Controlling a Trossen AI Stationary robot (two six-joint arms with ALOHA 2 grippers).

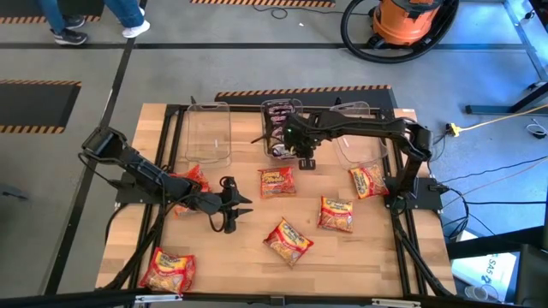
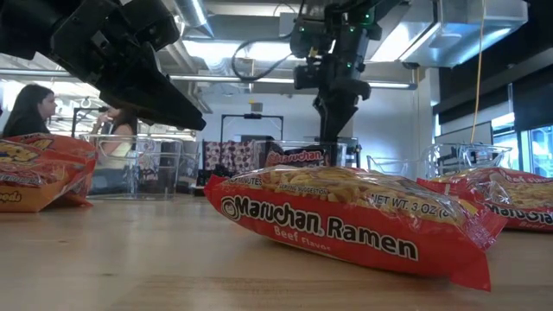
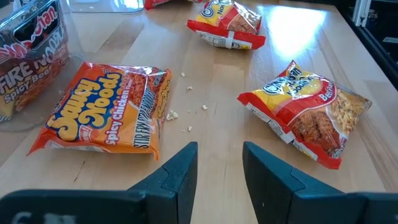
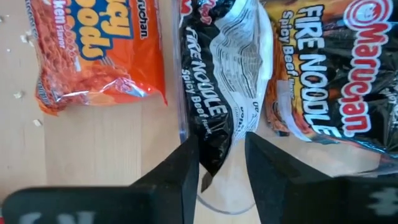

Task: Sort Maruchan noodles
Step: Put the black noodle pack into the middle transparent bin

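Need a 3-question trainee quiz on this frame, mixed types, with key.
1. True or false: the left gripper holds a noodle packet.
2. The right gripper is at which clear bin: A left, B middle, C right?
3. Fill in: the black packet between the right gripper's fingers reads "Fire Noodle Spicy ____".
Key: 1 false, it is open and empty; 2 B, the middle bin; 3 Beef.

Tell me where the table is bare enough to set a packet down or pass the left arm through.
Bare wood runs along the front edge between the front-left packet and the centre-front packet, and right of that packet. The left bin looks empty. It is crowded around the middle bin, where the right gripper hangs, and beside the left gripper.
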